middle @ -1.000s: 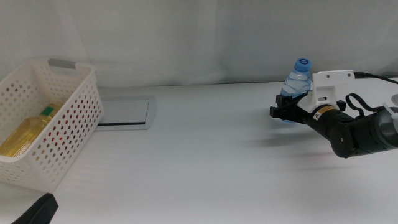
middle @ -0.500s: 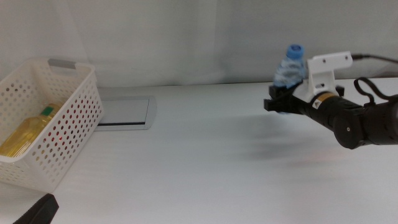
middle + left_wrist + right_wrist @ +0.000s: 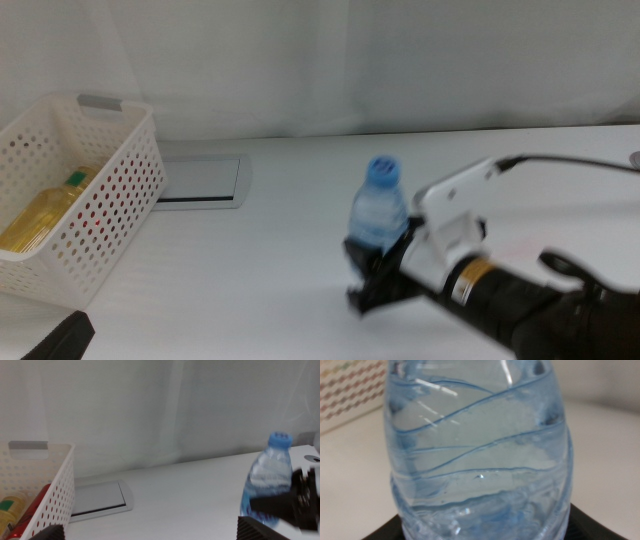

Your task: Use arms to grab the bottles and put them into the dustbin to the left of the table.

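My right gripper is shut on the clear water bottle with the blue cap and holds it upright above the middle of the table. That bottle fills the right wrist view, with the dark jaws low at either side of it. The left wrist view shows the same bottle and the right gripper on it. The white dustbin stands at the left with a yellow-liquid bottle lying inside. A red can also lies in the dustbin. My left gripper waits open at the near left corner.
A grey rectangular hatch is set into the tabletop just right of the dustbin, also seen as the hatch in the left wrist view. A white curtain closes off the back of the table.
The right gripper has carried the water bottle from the far right of the table to the near middle, leftward and closer to the camera. The left arm has not moved.
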Controlling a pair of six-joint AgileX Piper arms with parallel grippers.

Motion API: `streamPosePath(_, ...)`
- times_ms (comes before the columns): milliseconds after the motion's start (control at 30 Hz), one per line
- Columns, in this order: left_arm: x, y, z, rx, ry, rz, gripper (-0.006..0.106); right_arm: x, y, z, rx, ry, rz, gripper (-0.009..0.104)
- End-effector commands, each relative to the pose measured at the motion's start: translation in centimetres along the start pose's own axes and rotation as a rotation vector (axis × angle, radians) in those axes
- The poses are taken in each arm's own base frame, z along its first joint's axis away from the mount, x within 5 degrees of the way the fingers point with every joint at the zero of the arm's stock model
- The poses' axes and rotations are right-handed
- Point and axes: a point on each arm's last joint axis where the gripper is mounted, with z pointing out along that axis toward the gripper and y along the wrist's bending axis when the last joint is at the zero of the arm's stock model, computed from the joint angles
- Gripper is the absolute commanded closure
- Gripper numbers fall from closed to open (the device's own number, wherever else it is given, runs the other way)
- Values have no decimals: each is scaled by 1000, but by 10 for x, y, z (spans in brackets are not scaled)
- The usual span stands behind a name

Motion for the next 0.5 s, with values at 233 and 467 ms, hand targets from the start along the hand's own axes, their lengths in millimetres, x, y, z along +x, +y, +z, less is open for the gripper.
streamPosePath(233,1,0,2,8,3,-21,11,17,31,-3,13,5,-32,97)
streamPosePath(467,1,0,2,8,3,-21,11,35,27,13,70,-24,-14,97)
